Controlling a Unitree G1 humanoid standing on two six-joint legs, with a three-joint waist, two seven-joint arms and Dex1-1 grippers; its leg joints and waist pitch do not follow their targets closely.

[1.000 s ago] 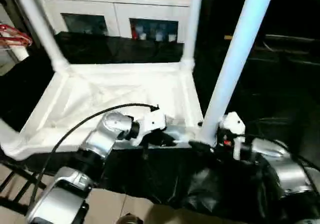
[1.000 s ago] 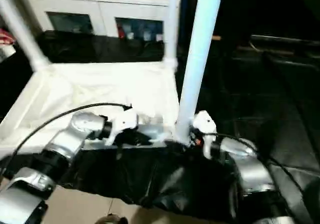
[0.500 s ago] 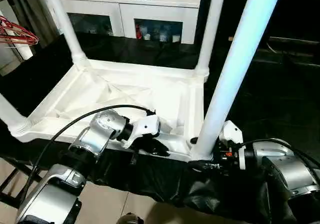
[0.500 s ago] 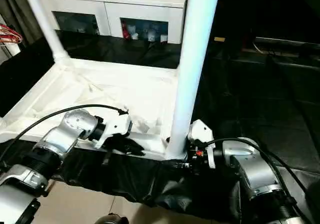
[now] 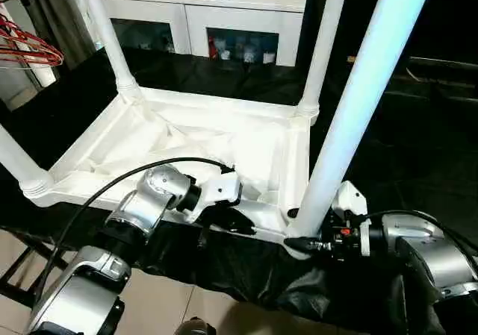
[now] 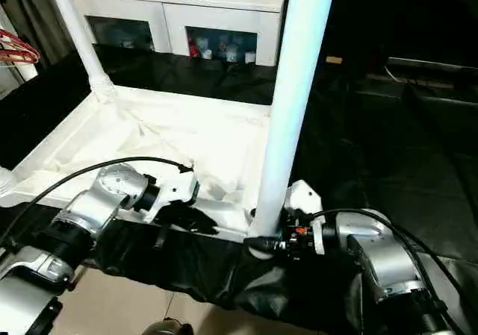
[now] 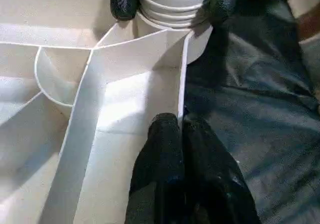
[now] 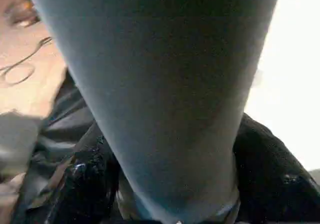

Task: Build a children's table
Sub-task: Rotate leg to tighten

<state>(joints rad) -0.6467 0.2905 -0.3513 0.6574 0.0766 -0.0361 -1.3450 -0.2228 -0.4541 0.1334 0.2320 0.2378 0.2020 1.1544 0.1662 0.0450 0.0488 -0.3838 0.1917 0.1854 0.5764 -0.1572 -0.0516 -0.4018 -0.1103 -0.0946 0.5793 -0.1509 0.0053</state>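
Right tool (image 5: 299, 244): fingers drawn closer about the base of the near-right leg (image 5: 358, 104), one on each side. Left tool (image 7: 182, 134): no change noted. Table top (image 5: 187, 137): turned slightly clockwise; near-right corner now nearer the robot.

both silver forearms reach forward; the left gripper (image 7: 181, 134), fingers pressed together, rests at a white rim, while the right gripper (image 5: 299, 245) brackets a white tube's base with fingers apart.
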